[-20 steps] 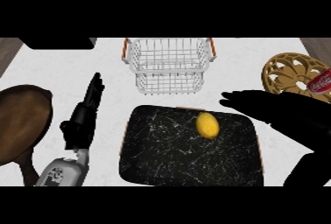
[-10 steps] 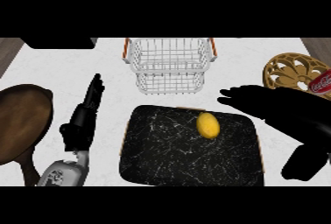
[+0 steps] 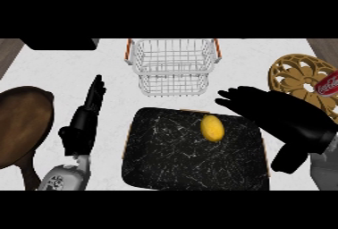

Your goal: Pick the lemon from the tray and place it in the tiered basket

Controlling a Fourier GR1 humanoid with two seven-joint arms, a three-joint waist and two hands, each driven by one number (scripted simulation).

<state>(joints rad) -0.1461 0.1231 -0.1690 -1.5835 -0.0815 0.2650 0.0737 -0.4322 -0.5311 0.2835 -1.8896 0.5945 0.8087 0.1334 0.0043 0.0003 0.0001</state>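
One lemon lies on the single black marbled tray, in its upper right part. One white wire tiered basket stands just beyond the tray's far edge. One brown pan sits at the left, and one gold trivet at the right carries one red can. The right hand hovers over the tray's upper right corner, fingers spread, holding nothing, just beside the lemon. The left hand rests open left of the tray, fingers straight.
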